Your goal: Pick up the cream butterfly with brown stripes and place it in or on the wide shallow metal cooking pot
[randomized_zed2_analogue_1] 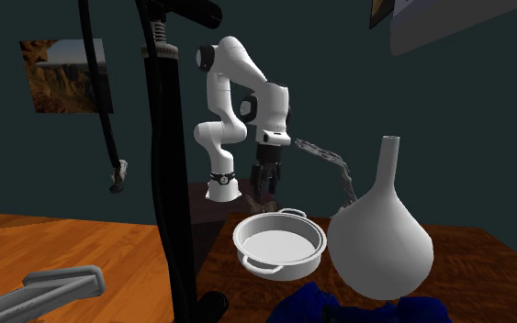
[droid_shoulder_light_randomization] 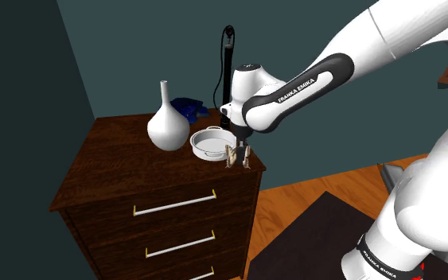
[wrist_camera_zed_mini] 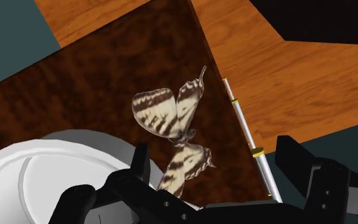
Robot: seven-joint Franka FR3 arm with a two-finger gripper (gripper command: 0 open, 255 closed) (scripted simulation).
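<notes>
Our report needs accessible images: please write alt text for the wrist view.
A cream butterfly with brown stripes sits on a dark wooden dresser near its corner, just ahead of the open tool. A white pot stands beside it.

Shoulder cam looked down over the surface (droid_shoulder_light_randomization: 111, 171) from behind the arm (droid_shoulder_light_randomization: 357, 52). Second cam faced the arm, close behind the pot (randomized_zed2_analogue_1: 288, 268). Wrist cam looked along the pincer (wrist_camera_zed_mini: 215, 156); all shared the pot.
</notes>
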